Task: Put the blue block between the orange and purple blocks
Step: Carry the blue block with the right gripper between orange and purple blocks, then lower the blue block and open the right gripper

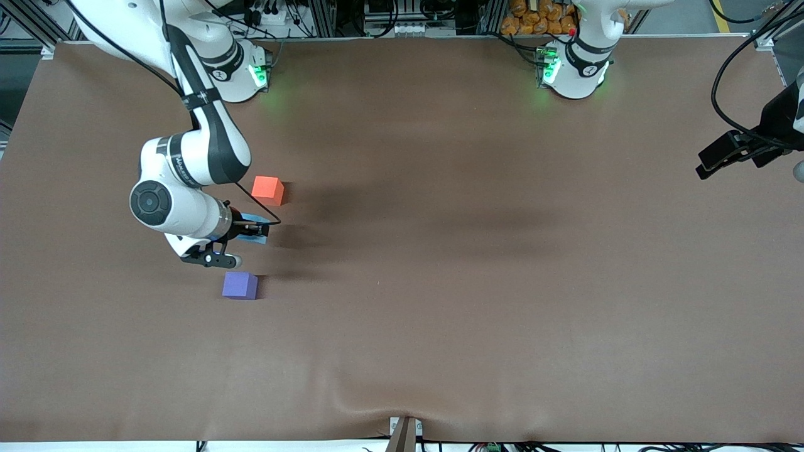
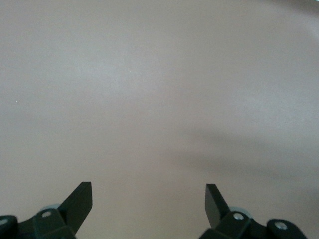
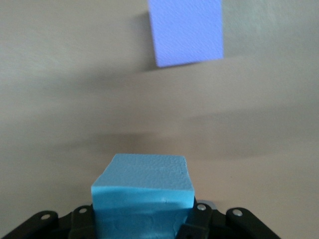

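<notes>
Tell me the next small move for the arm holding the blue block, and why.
Probably lower and release: the right gripper, shut on the blue block, is already over the gap between the orange block and the purple block. The left gripper waits open.

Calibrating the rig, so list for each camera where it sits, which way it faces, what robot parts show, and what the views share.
Front view: high across the table, facing both bases; shows the right hand over the gap between the orange block and purple block, and the left hand waiting at its table end.
Left wrist view: on the left wrist, facing bare table; open fingertips show.
Right wrist view: on the right wrist, facing down; fingers grip the blue block.
Shared: front and right wrist views show the purple and blue blocks.
</notes>
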{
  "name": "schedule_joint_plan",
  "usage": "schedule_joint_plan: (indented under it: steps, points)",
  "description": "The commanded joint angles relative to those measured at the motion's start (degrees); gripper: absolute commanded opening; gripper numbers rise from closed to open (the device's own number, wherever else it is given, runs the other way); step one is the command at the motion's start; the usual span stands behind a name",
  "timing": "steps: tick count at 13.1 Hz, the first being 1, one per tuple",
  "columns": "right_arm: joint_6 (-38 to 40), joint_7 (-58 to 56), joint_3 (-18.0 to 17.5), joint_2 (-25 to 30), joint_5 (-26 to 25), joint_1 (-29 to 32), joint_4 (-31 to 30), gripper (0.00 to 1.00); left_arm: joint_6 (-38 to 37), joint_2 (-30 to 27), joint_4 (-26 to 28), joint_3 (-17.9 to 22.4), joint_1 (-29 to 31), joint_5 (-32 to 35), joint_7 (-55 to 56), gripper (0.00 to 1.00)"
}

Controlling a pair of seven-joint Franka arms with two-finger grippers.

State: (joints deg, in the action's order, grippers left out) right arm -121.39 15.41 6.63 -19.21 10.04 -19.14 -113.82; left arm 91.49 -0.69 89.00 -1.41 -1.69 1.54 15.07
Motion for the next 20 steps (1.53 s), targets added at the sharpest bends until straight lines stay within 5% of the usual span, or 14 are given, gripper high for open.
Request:
schedule_joint_plan:
  steps: [1, 4, 11, 12, 13, 14, 20]
  points:
    - [-4.0, -0.8, -1.0, 1.5, 0.5, 0.9, -4.8, 0.17, 0.9, -0.2, 0.7, -0.4, 0.5, 0.0, -0.8, 1.0]
    - [-14.6, -5.6, -1.1, -0.1, 0.5, 0.9, -10.2, 0.18, 0.9, -0.2, 0.7, -0.4, 0.5, 0.0, -0.8, 1.0]
    - [-19.4, -9.9, -1.1, -4.2, 0.6, 1.6, -10.3, 0.26, 0.8, -0.5, 0.6, -0.4, 0.5, 0.0, -0.8, 1.0]
    - [-19.4, -9.9, -1.1, -4.2, 0.6, 1.6, -10.3, 0.49, 0.8, -0.5, 0.7, -0.5, 0.5, 0.0, -0.8, 1.0]
    - [-19.3, -9.8, -1.1, -4.1, 0.6, 1.6, -10.3, 0.92, 0.8, -0.5, 0.7, -0.4, 0.5, 0.0, -0.8, 1.0]
    - [-18.9, -9.6, -1.1, -3.9, 0.7, 1.6, -10.2, 1.0, 0.8, -0.5, 0.7, -0.5, 0.5, 0.0, -0.8, 1.0]
    - [-9.7, -9.8, -1.0, 4.2, 0.7, 7.0, -5.0, 1.0, 0.5, -0.7, 0.7, -0.5, 0.5, 0.0, -0.8, 1.0]
